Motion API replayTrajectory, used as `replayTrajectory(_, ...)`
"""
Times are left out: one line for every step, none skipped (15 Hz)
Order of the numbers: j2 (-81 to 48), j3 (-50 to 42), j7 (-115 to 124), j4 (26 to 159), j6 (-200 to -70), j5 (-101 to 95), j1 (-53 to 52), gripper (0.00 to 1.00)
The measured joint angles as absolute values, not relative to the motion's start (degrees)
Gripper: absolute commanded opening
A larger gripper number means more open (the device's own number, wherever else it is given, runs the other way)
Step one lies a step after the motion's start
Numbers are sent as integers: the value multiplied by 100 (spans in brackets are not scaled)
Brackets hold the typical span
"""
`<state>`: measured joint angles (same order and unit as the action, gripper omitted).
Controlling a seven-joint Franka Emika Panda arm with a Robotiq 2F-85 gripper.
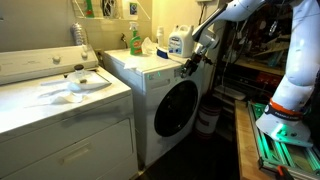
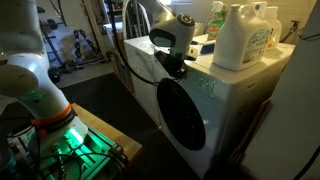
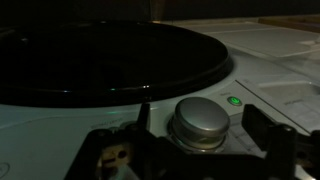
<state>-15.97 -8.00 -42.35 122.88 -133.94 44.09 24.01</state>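
Claw (image 3: 205,128) spread open, fingers (image 3: 268,135) straddling the silver knob (image 3: 200,120) on the white washer (image 1: 150,90). Nothing is pinched yet; a green light (image 3: 235,100) glows beside the knob.

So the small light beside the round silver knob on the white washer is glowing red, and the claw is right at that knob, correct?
Not quite: the small light beside the round silver knob glows green, not red, as the wrist view shows. The claw is indeed right at that knob on the white washer.
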Motion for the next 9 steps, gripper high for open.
replayTrajectory(-1475, -875, -4181, 12374, -13395, 4122, 2332, 100)
replayTrajectory(-1319, -951, -4034, 12492, -13403, 3757, 2248, 100)
replayTrajectory(-1134, -1024, -3811, 12649, -13434, 3326, 2154, 100)
replayTrajectory(-926, -1077, -3555, 12841, -13541, 2882, 2057, 100)
replayTrajectory(-698, -1100, -3286, 13062, -13705, 2441, 1971, 100)
replayTrajectory(-457, -1101, -3013, 13309, -13889, 1990, 1890, 100)
replayTrajectory(-201, -1101, -2719, 13560, -14075, 1555, 1803, 100)
replayTrajectory(64, -1101, -2381, 13800, -14214, 1130, 1720, 100)
replayTrajectory(329, -1090, -2044, 14018, -14322, 750, 1649, 100)
